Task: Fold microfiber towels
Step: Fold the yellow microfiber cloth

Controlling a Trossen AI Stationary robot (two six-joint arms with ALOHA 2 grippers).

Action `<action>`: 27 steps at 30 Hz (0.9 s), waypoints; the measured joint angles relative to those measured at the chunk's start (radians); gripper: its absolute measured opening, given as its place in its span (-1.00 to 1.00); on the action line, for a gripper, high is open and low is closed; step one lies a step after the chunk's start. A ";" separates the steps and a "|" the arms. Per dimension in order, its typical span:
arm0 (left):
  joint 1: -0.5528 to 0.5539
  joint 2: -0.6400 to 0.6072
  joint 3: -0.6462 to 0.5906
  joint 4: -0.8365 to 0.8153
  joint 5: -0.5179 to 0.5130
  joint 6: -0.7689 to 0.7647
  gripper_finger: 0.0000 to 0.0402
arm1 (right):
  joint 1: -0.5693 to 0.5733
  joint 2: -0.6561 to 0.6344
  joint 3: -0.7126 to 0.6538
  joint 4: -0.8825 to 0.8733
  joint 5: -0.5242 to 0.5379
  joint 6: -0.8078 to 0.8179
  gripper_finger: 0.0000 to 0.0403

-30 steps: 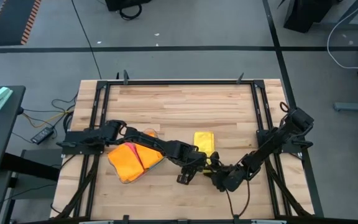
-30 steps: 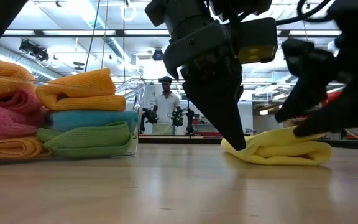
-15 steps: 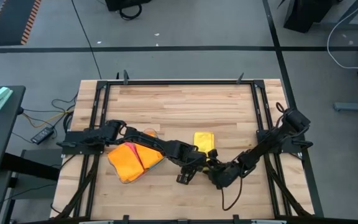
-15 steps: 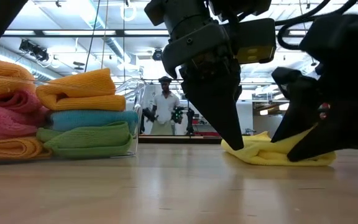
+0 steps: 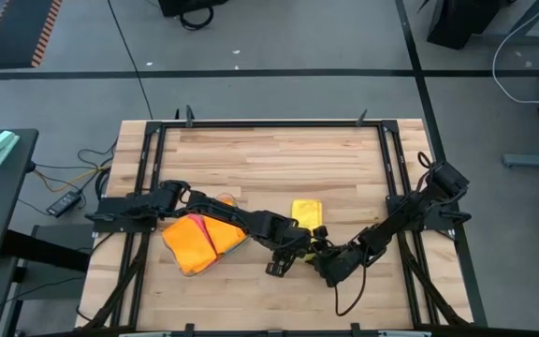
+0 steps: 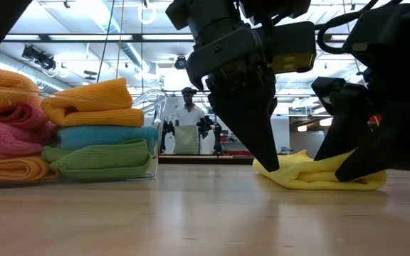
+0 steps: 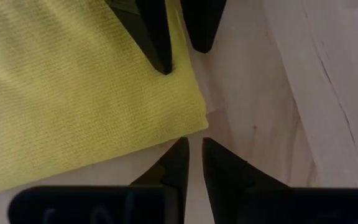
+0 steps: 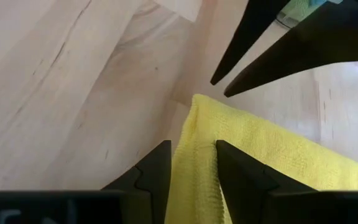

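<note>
Yellow towel [image 7: 73, 87], stacked towels [image 6: 98, 135]: no legible writing.

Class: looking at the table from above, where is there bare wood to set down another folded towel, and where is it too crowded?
Free: the whole far strip of the table beyond the yellow towel, and the near left corner in front of the orange towel pile. Crowded: the near middle, where the left gripper and right gripper meet at the yellow towel's near edge.

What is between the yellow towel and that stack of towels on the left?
Only bare table, as the low view shows. The left arm's fingers touch down at the yellow towel, apart from the stack.
</note>
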 joint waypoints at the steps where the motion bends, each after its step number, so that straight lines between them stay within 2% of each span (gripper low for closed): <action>1: 0.000 0.000 0.000 0.000 0.000 0.000 -0.73 | 0.000 0.000 0.000 0.000 -0.001 0.001 -0.34; 17: 0.000 0.000 0.000 0.006 0.000 0.000 -0.77 | -0.024 0.041 0.001 0.007 -0.017 0.001 -0.37; 27: 0.000 0.000 0.052 -0.052 0.000 0.027 -0.75 | -0.049 0.041 0.002 -0.032 -0.078 -0.030 -0.92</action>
